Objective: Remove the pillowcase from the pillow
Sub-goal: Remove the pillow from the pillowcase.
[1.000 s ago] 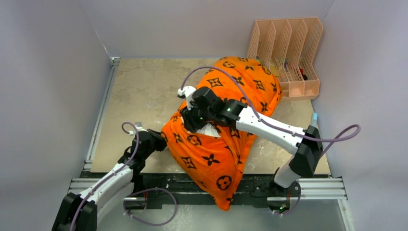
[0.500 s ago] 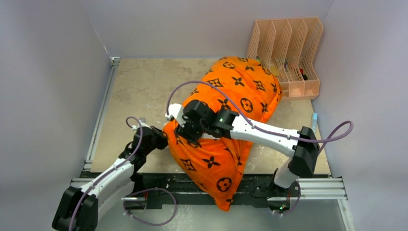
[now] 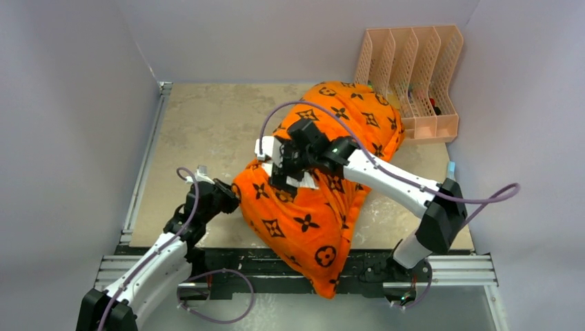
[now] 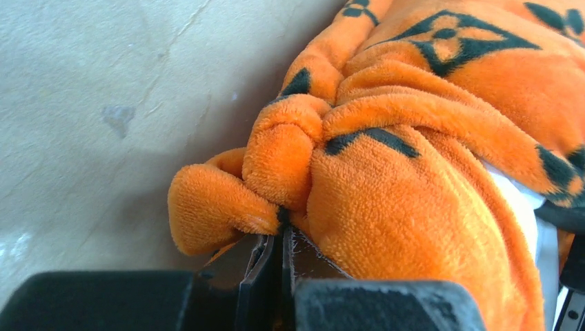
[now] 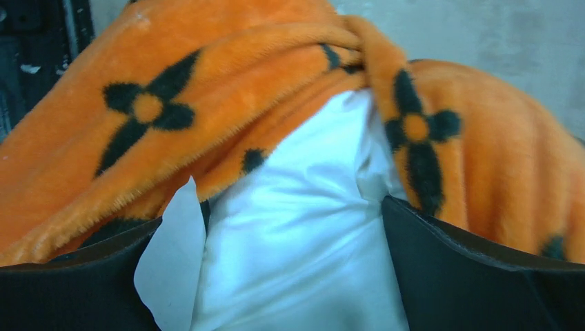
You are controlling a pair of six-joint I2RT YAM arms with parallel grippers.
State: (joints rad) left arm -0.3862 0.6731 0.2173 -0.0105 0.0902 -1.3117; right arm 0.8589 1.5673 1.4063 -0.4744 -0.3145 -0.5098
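**Pillow barely exposed, most of the stripping left to do**

The bright orange plush pillowcase with black flower and star motifs [image 3: 303, 221] lies diagonally across the beige surface [image 3: 207, 131]. Its far end is just beside the peach plastic file rack [image 3: 414, 76], and its near end droops over the front edge above the rail. It covers nearly all of the plain white stuffed pillow [image 5: 290, 262]. The top view shows only a small patch of white at an opening in the bunched cloth, near the middle of the bundle.

The left gripper [image 4: 281, 238] is clamped tight on a thick fold of orange plush at the bundle's left edge, held up above the surface. The right gripper [image 5: 272, 210] is at the opening with its jaws spread wide on either side of the exposed white cushion, which bulges between them without being squeezed.

I judge the task to be at an early stage: the mouth of the case has been found and pinned on one side. Taking hold of the cushion and drawing it out of the case is all yet to be done.
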